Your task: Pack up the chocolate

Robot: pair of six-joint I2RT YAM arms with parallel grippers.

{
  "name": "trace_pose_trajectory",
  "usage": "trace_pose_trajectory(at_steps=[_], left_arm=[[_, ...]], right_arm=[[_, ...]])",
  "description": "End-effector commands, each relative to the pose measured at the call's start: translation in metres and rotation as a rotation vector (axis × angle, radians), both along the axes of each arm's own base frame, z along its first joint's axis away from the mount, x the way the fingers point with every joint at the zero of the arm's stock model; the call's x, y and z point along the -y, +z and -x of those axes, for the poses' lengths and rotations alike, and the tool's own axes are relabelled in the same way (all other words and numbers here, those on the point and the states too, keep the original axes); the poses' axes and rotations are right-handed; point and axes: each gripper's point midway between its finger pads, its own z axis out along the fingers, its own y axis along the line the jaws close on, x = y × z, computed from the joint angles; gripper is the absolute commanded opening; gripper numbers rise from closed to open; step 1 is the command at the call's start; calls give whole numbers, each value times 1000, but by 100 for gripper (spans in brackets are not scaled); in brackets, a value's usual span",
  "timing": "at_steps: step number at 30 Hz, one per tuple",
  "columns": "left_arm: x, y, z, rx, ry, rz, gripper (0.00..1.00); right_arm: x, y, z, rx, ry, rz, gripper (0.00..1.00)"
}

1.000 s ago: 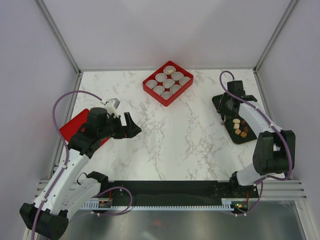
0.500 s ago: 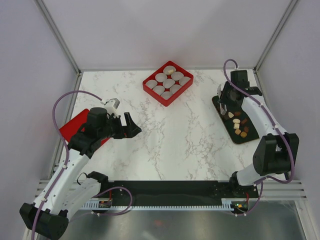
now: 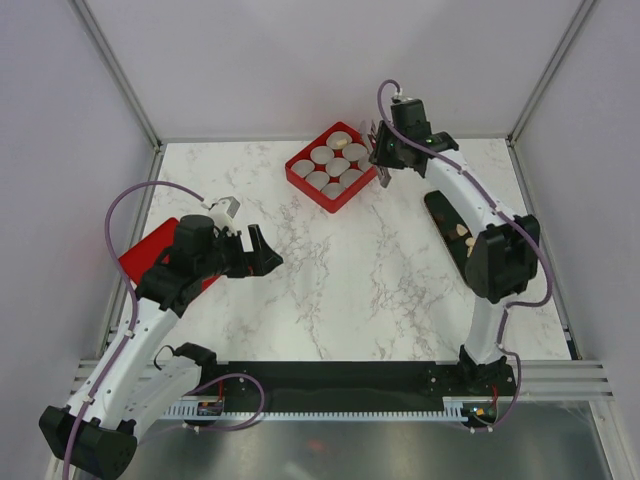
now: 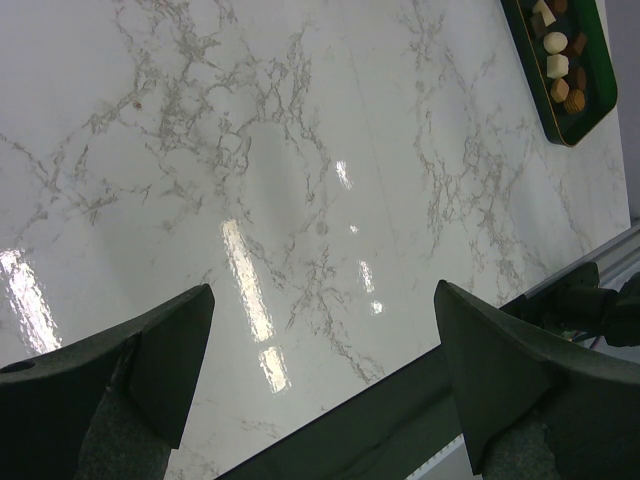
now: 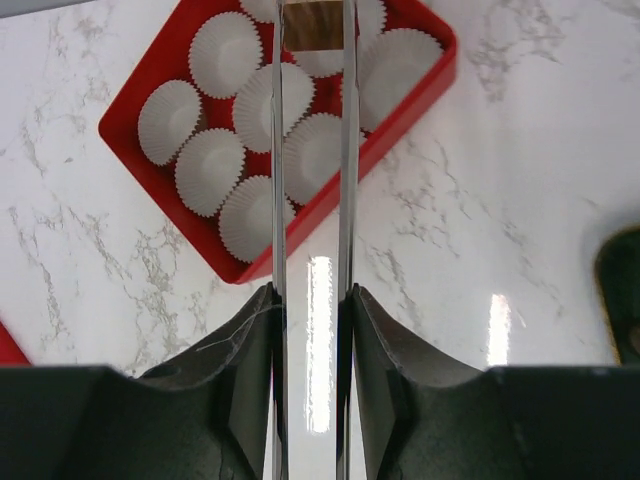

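Clenches the right pincer [image 5: 313, 305] on long metal tweezers [image 5: 346, 180], one blade pressed against each finger. Pinches a single brown chocolate piece [image 5: 313, 25] between the tweezer tips. Holds that piece above the white paper cups [image 5: 210, 165] in the red tray [image 5: 410, 115]; cannot tell whether it touches a cup. From above, hangs at the red tray's right corner. Shows the rest of the chocolate [image 4: 565, 92] lying on a dark green tray [image 4: 580, 125], right of the red tray and nearer the arm bases, partly hidden behind the right arm in the top view. Holds the left pincer [image 4: 320, 340] spread wide, grasping nothing, well left of the red tray and nearer, over bare marble bench [image 4: 250, 150]. Shows a flat red piece [image 3: 140, 255] under the left arm, further left of the red tray.
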Motion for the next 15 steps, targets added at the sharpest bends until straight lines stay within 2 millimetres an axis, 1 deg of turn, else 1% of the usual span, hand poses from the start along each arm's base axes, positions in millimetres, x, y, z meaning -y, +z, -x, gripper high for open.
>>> trace_pose_trajectory(at_steps=[1, 3, 4, 5, 7, 9, 10, 11, 15], left_arm=[[0, 6, -5, 58, -24, -12, 100], [1, 5, -5, 55, -27, -12, 100], [1, 5, -4, 55, -28, -11, 100], [0, 5, -4, 55, -25, -12, 100], [0, 5, -5, 52, -25, -13, 100], [0, 5, -5, 55, -25, -12, 100], [0, 5, -5, 56, -26, -13, 100], [0, 6, -5, 58, -24, -12, 100], [1, 5, -4, 52, -26, -12, 100]], right_arm=[[-29, -2, -32, 46, 15, -30, 40], [-36, -8, -43, 65, 13, -16, 40], [-41, -16, -48, 63, 16, -8, 40], [-45, -17, -52, 76, 21, -13, 40], [-52, -23, -58, 82, 29, -21, 41], [-53, -27, -62, 88, 20, -11, 40], [-54, -35, -64, 79, 18, -2, 40], [-53, -35, -66, 82, 13, 4, 40], [-52, -51, -68, 61, 13, 23, 41]])
